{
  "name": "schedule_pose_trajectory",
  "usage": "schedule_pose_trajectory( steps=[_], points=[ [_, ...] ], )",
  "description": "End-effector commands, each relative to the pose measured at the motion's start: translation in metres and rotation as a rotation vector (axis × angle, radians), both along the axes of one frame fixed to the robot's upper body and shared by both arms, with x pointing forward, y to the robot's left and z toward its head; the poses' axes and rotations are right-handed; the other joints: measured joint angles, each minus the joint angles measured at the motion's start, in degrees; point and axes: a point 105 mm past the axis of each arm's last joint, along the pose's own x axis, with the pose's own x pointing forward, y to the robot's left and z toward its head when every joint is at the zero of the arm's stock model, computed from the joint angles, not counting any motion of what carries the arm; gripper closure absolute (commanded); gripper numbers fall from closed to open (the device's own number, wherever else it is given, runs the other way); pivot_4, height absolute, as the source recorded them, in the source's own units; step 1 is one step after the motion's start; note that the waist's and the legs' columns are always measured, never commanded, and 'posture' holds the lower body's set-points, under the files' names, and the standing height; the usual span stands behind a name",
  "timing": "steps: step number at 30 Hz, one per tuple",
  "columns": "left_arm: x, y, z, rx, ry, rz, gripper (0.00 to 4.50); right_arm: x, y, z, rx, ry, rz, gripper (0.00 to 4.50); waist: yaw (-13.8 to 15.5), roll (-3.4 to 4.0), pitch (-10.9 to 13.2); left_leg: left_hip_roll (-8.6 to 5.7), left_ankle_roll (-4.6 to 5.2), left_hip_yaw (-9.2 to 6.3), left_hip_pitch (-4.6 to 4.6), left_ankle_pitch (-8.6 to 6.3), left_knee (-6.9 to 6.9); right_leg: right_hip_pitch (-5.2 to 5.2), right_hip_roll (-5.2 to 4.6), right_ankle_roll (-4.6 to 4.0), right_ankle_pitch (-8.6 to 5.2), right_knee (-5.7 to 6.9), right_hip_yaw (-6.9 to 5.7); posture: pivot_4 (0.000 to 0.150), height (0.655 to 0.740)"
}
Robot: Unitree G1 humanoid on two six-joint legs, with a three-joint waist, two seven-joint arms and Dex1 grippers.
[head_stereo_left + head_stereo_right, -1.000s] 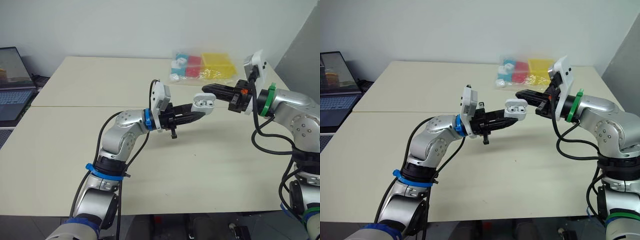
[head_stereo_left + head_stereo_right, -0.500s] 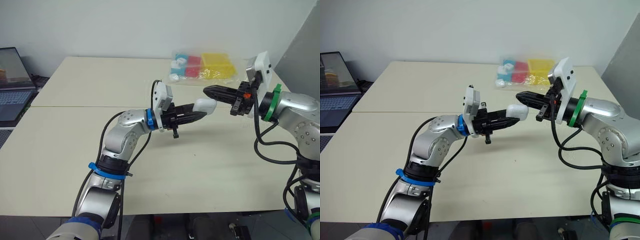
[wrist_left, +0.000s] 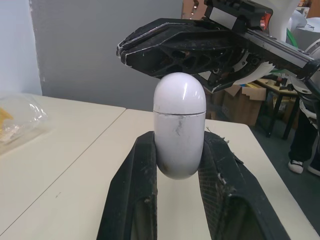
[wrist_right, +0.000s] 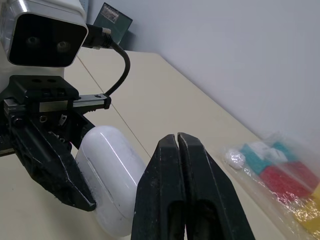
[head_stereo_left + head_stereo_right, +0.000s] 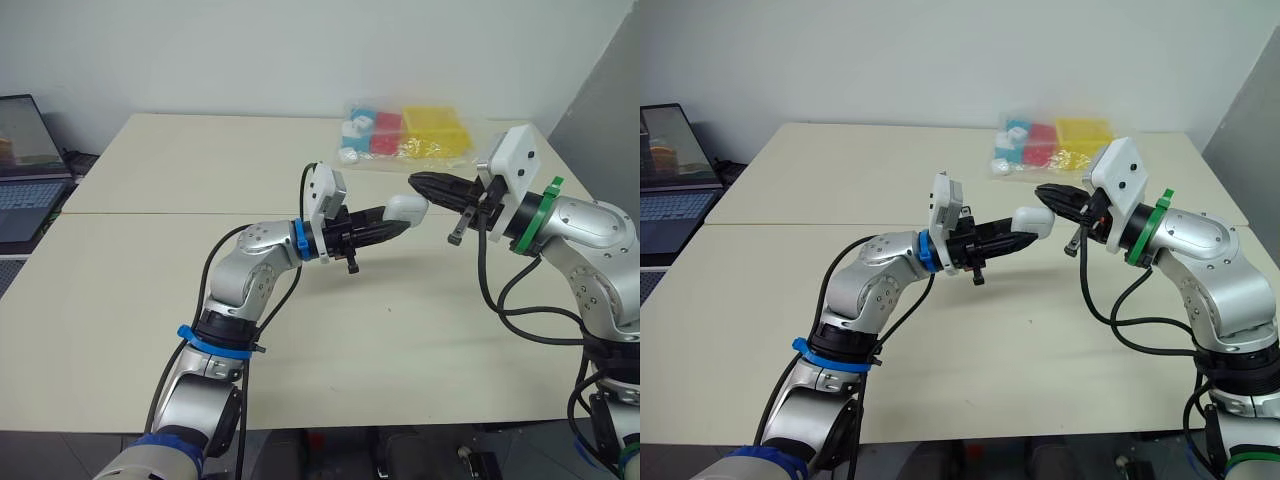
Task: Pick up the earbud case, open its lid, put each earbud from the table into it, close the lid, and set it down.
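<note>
The white earbud case (image 5: 408,208) hangs in the air over the middle of the table (image 5: 180,170), its lid closed. My left gripper (image 5: 393,222) is shut on the case's lower half; in the left wrist view the case (image 3: 179,125) stands upright between the two black fingers (image 3: 135,190). My right gripper (image 5: 418,182) is shut with nothing in it. Its tips sit just above and to the right of the lid end of the case. In the right wrist view the closed tips (image 4: 177,139) lie beside the case (image 4: 112,170).
A clear bag of blue, red and yellow items (image 5: 405,133) lies at the back right of the table. A laptop (image 5: 25,165) stands off the table's left side. A seam runs across the table where two tops meet.
One second ago the case lid stood open with the earbuds showing inside; now it is closed. My right wrist has turned and its tips have drawn slightly off the case.
</note>
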Motion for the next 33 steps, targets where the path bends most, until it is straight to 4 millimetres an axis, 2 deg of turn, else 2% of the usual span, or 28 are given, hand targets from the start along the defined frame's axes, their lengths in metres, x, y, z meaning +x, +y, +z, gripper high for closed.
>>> schedule_pose_trajectory(
  steps=[1,2,5,15,16,20,22,26,28,31,33],
  points=[
    [-0.006,0.001,0.028,-0.066,-0.098,-0.013,3.76,0.0,-0.005,0.01,0.056,0.007,0.014,4.43,0.0,0.0,0.0,0.0,0.0,0.0,0.0,0.0,0.01,0.0,0.0,0.0,0.0,0.01,0.0,0.15,0.74],
    [-0.006,0.001,0.028,-0.066,-0.098,-0.013,3.76,-0.001,-0.005,0.013,0.067,0.012,0.025,4.43,0.01,0.0,0.0,0.0,0.0,0.0,0.0,0.0,0.01,0.0,0.0,0.0,0.0,0.01,0.0,0.15,0.74],
    [-0.005,0.003,0.028,-0.063,-0.099,-0.008,3.76,-0.007,-0.012,0.022,0.076,0.049,0.067,3.88,0.03,0.0,0.0,-0.01,0.0,0.02,0.0,0.0,0.02,0.0,-0.01,-0.02,0.01,0.01,0.02,0.15,0.74],
    [-0.002,0.011,0.023,-0.024,-0.105,0.013,3.76,-0.028,-0.028,0.024,0.045,0.156,0.173,0.29,0.04,0.0,0.0,0.0,0.0,0.0,0.0,0.0,0.01,0.01,0.0,-0.02,0.01,0.0,0.0,0.15,0.74],
    [-0.002,0.014,0.021,-0.004,-0.105,0.016,3.76,-0.032,-0.03,0.022,0.031,0.169,0.19,0.04,0.03,0.0,0.0,-0.01,0.0,0.0,0.0,0.0,0.02,0.01,0.0,-0.02,0.01,0.0,0.0,0.15,0.74],
    [0.003,0.028,0.005,0.087,-0.055,0.048,3.76,-0.038,-0.035,0.009,-0.058,0.179,0.201,0.04,0.01,0.0,0.0,0.0,0.0,0.0,0.01,0.0,0.01,0.01,0.0,-0.01,0.0,0.0,-0.01,0.15,0.74],
    [0.01,0.036,-0.009,0.119,0.083,0.094,3.76,-0.044,-0.035,-0.002,-0.106,0.211,0.223,0.04,0.0,0.0,0.0,0.01,0.0,-0.01,0.01,0.0,0.0,0.01,0.01,0.01,-0.01,0.0,-0.02,0.15,0.74],
    [0.019,0.057,-0.05,0.223,0.373,0.183,3.76,-0.054,-0.028,-0.02,-0.155,0.213,0.261,0.04,-0.07,0.0,0.0,0.02,0.0,-0.02,0.02,0.0,0.04,0.02,0.0,0.25,-0.15,0.03,-0.02,0.15,0.74],
    [0.017,0.065,-0.072,0.26,0.492,0.218,3.76,-0.055,-0.025,-0.026,-0.143,0.216,0.259,0.04,-0.13,0.0,0.0,0.02,0.0,-0.01,0.06,0.0,0.04,0.04,0.0,0.25,-0.15,0.06,-0.01,0.15,0.74],
    [0.012,0.069,-0.084,0.266,0.595,0.227,3.76,-0.056,-0.023,-0.031,-0.137,0.216,0.26,0.04,-0.06,0.0,0.0,0.03,0.0,-0.01,0.07,0.0,0.04,0.02,0.0,0.25,-0.15,0.12,0.0,0.15,0.74],
    [0.006,0.069,-0.099,0.247,0.758,0.232,3.76,-0.06,-0.024,-0.043,-0.177,0.219,0.266,0.04,0.11,-0.01,0.0,0.02,-0.01,-0.03,0.07,0.01,0.06,0.02,-0.01,0.25,-0.15,0.13,-0.02,0.15,0.74]
  ],
)
